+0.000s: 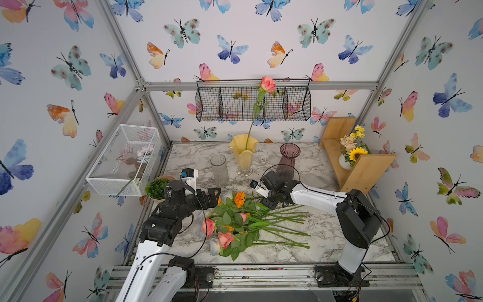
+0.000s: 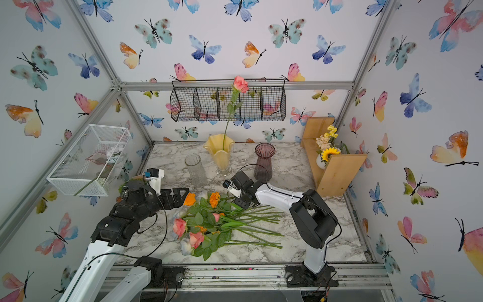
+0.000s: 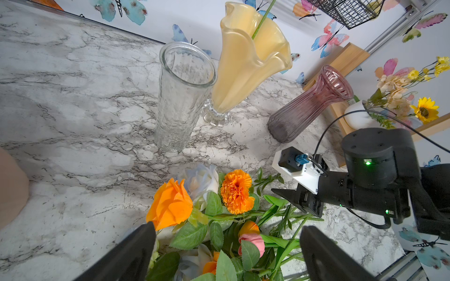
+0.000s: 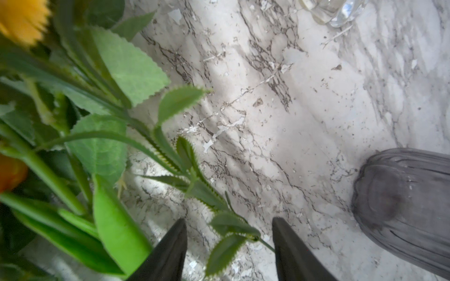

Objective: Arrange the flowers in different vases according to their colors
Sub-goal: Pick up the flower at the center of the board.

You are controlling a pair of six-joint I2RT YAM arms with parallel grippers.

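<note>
A pile of flowers (image 1: 240,222) (image 2: 209,222) lies mid-table: pink roses, orange blooms and pale white-blue roses, with the stems pointing right. One pink rose (image 1: 268,83) stands in the yellow vase (image 1: 244,154) (image 3: 246,63). The clear vase (image 1: 219,170) (image 3: 182,97) and the purple vase (image 1: 288,159) (image 3: 309,104) (image 4: 404,206) hold nothing. My left gripper (image 1: 213,196) (image 3: 226,228) hovers open over the flower heads by an orange rose (image 3: 170,204). At the pile's stem side, my right gripper (image 1: 265,204) (image 4: 229,220) has its jaws apart around a thin leafy marigold stem (image 4: 207,192).
A succulent in a tan pot (image 1: 156,188) sits behind my left arm. On the left wall, a white wire basket (image 1: 122,159) holds a pale flower. A black wire basket (image 1: 253,100) hangs on the back wall. A wooden shelf (image 1: 366,167) at right carries the sunflower bunch (image 1: 352,149).
</note>
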